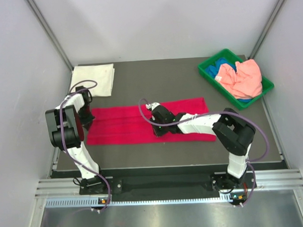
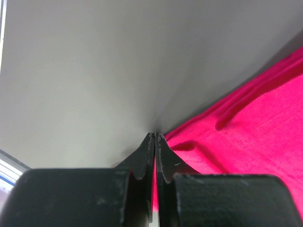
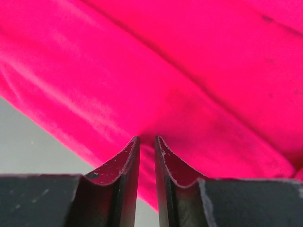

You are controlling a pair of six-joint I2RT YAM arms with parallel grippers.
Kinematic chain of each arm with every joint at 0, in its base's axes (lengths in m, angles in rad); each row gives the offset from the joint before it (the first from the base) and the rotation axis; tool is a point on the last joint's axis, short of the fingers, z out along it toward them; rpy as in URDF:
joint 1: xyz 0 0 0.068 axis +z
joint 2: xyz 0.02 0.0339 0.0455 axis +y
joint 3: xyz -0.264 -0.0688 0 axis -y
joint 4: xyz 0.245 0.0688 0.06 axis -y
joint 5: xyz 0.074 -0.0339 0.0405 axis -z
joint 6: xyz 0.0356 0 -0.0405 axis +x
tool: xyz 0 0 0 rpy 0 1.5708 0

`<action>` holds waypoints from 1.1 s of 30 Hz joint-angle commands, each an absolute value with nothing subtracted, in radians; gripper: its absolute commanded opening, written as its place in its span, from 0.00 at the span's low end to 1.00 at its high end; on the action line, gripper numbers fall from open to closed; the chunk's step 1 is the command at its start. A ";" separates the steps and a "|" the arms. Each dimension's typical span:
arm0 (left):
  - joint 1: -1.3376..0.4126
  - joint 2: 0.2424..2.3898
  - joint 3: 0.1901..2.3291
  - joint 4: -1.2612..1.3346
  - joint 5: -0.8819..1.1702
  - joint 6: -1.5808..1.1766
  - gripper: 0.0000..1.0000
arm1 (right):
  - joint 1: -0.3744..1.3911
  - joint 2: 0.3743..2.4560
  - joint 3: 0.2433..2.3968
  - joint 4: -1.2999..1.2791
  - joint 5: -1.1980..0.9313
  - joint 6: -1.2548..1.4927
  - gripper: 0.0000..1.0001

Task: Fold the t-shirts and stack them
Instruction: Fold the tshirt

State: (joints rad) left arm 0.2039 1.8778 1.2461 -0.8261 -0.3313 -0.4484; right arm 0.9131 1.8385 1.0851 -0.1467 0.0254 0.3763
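1. The crimson-red t-shirt lies at the middle of the table as a long band running from left to right. We judge its lengthwise folds done and the crosswise fold not yet made.
2. The left gripper sits at the band's left end. Its fingers are drawn together beside the cloth's edge, and we read it as holding nothing.
3. The right gripper is over the band's middle, toward the near edge. Its fingers are almost closed and a ridge of red cloth gathers at the tips.
4. The white t-shirt lies folded square at the far left corner, so 1 shirt looks finished.
5. The salmon-pink t-shirt and the blue t-shirt lie crumpled in the green bin at the far right corner.
6. By our count, 2 shirts are untouched, 1 is half folded, and nothing is stacked yet.
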 commanded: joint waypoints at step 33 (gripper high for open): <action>0.354 1.265 0.824 -0.911 -0.182 -1.147 0.00 | 0.954 1.807 1.094 0.018 -0.057 0.434 0.17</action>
State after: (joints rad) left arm 0.3744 1.2259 0.8410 -0.9028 -0.1169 -1.0821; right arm 0.9550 1.8278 1.0813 -0.0631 -0.0257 0.4133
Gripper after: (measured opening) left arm 0.011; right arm 0.164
